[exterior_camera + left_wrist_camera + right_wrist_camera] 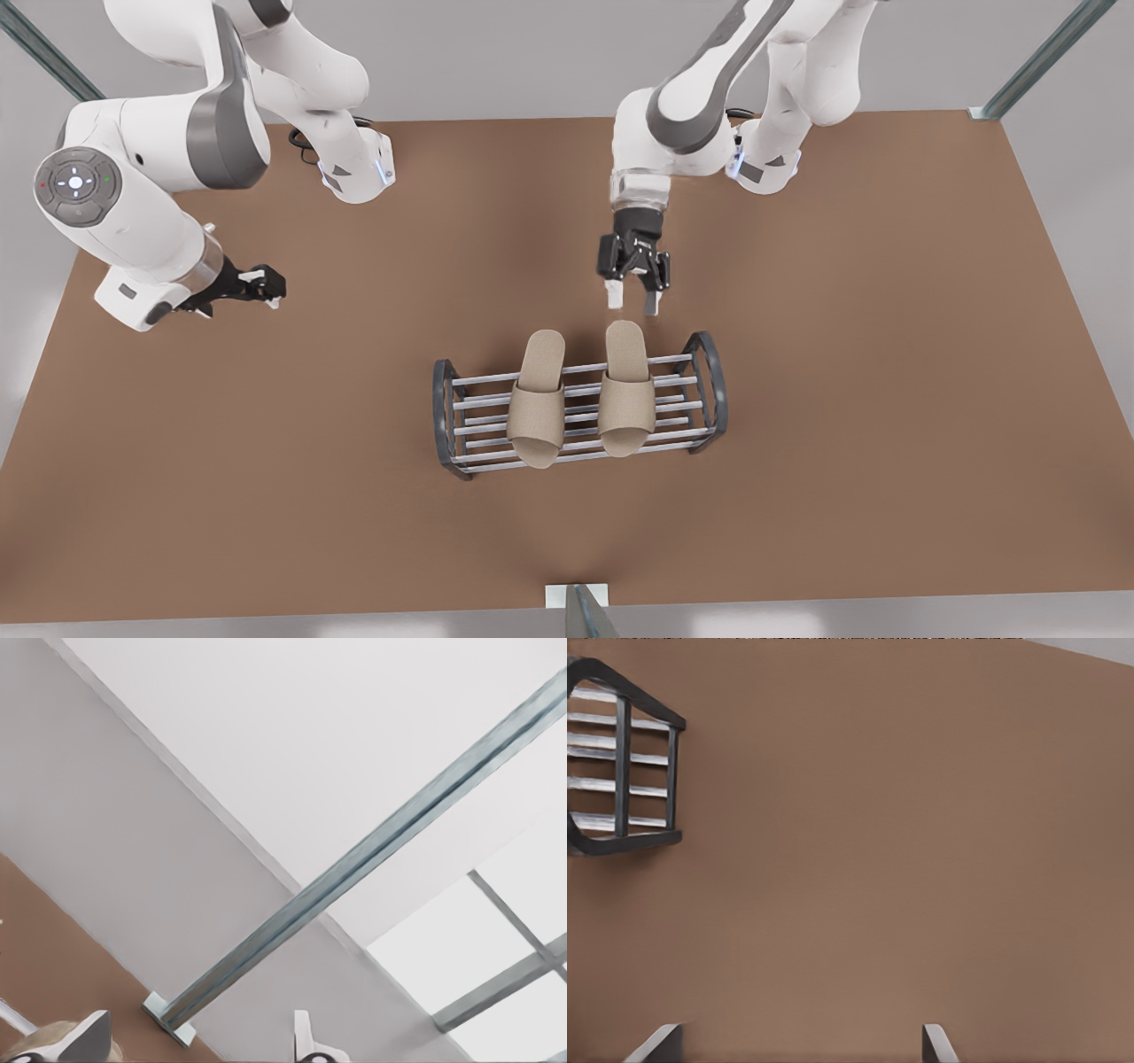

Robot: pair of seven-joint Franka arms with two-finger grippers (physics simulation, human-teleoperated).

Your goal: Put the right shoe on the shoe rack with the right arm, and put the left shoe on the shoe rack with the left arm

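On the rack (714, 383), in the middle of the brown table (886, 399), both shoes lie side by side across the silver bars. Their heels point toward the arms and their toes hang a little past the front bars. The left shoe (626, 390) is the one toward the front view's right, and the right shoe (538, 399) sits just beside it, a narrow gap between them.

The left gripper (633, 303) hangs just above and behind the left shoe's heel. Its fingers point roughly level, toward the table's front edge, spread apart, with nothing between them. Its wrist view catches a sliver of beige shoe beside one fingertip (89, 1038).

The right gripper (268, 290) waits well off toward the front view's left, low over bare table, also spread and empty. From its wrist view one arched end of the rack (625, 753) shows far off.

To my eye both placements look done, and the step in hand is the left arm's pull-back. The next move would call for a straight lift clear of the heel, so a finger doesn't nudge the shoe off the bars, before it swings away.
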